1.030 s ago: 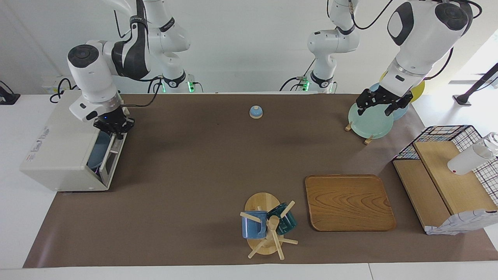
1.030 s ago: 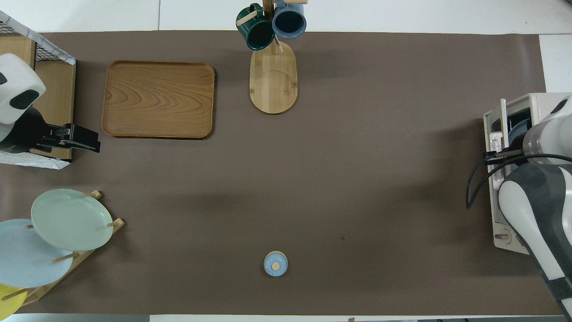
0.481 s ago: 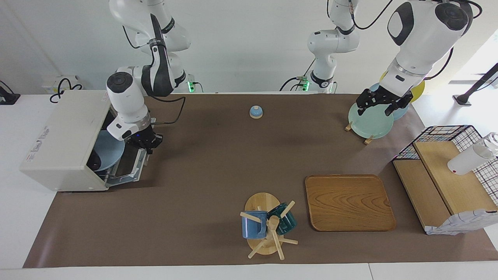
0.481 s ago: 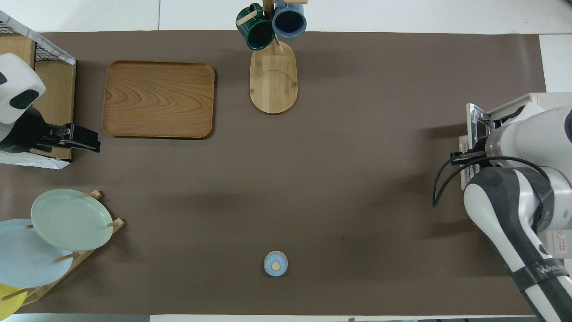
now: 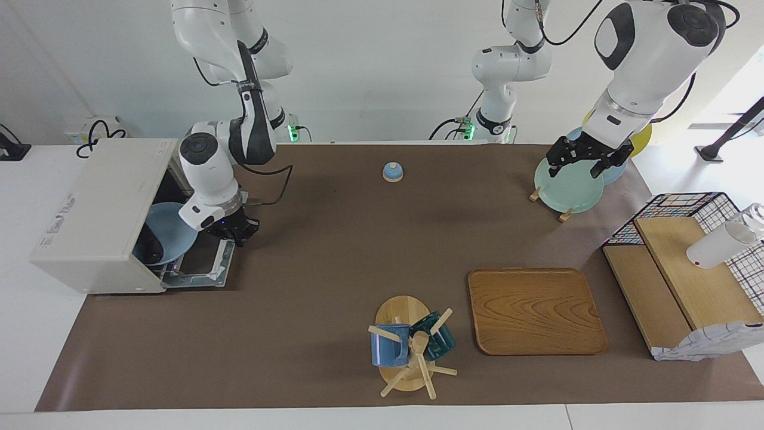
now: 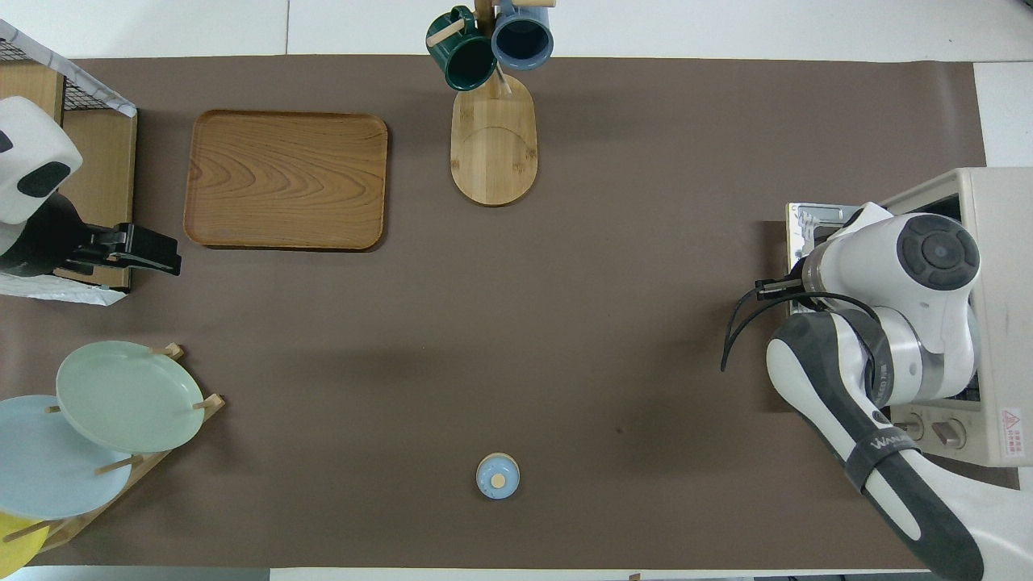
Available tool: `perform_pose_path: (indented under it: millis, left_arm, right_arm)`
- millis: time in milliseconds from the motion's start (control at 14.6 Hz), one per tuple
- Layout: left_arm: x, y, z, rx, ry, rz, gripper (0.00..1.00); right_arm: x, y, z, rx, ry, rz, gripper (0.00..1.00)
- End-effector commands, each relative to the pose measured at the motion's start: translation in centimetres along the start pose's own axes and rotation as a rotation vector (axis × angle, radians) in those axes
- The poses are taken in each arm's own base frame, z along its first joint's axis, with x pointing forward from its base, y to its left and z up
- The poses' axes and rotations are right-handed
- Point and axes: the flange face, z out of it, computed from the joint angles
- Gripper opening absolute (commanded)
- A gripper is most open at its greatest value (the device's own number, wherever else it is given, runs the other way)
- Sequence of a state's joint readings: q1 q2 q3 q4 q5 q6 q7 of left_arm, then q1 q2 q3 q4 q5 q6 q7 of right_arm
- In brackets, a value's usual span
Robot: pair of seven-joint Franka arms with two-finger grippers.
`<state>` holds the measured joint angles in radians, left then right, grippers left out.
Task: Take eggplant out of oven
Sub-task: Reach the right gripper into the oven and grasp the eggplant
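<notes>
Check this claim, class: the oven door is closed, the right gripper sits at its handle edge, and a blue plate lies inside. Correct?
Not quite. The facing view shows the oven door folded down open, with the right gripper at its handle edge and the blue plate inside.

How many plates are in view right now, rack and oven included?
4: a green plate, a pale blue plate and a yellow plate in the wooden rack, plus a blue one inside the open oven. More could be hidden inside.
</notes>
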<state>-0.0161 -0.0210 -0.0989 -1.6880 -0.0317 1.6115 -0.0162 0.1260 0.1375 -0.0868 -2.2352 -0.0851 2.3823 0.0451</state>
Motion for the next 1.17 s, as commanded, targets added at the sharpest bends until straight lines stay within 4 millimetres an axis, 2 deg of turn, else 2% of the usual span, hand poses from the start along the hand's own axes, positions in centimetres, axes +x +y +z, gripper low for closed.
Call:
perform_pose_path:
  millis: [0,137,343,481,549,618,687,893,1099]
  left_arm:
    - [-0.2,-0.3,-0.4,-0.003,0.0,-0.013,1.0]
    - [-0.2,-0.3,-0.4,-0.005,0.0,-0.013,1.0]
    - [-0.2,-0.3,-0.4,-0.003,0.0,-0.013,1.0]
    - [-0.2,-0.2,-0.4,-0.003,0.0,-0.011,1.0]
    - [-0.2,-0.3,-0.4,-0.005,0.0,-0.013,1.0]
    - [-0.2,-0.3,-0.4,-0.003,0.0,-0.011,1.0]
    - [-0.2,-0.3,-0.4,-0.003,0.0,-0.013,1.0]
    - [-0.2,-0.3,-0.4,-0.003,0.0,-0.013,1.0]
    - [-0.2,-0.2,-0.4,-0.003,0.0,-0.011,1.0]
  right_arm:
    - [0.7,1.6,0.8,-0.011,0.018,0.049,0.0]
    - [0.8,0.0,0.7,0.011,0.019,0.064,0.0]
    - [1.3,-0.2,0.1,0.019,0.026,0.071,0.0]
    - [2.2,-2.2,-2.1,0.023,0.033,0.036,0.11]
    - [2.8,-2.3,-3.6,0.022,0.012,0.034,0.16]
    - [3.2,-2.2,-5.1,0.02,-0.005,0.036,0.31]
    - [3.4,-2.1,-6.0,0.012,-0.028,0.033,0.34]
    - [2.5,0.3,-8.0,-0.039,-0.068,0.031,0.42]
    - [1.6,3.8,-7.8,-0.104,-0.109,0.046,0.44]
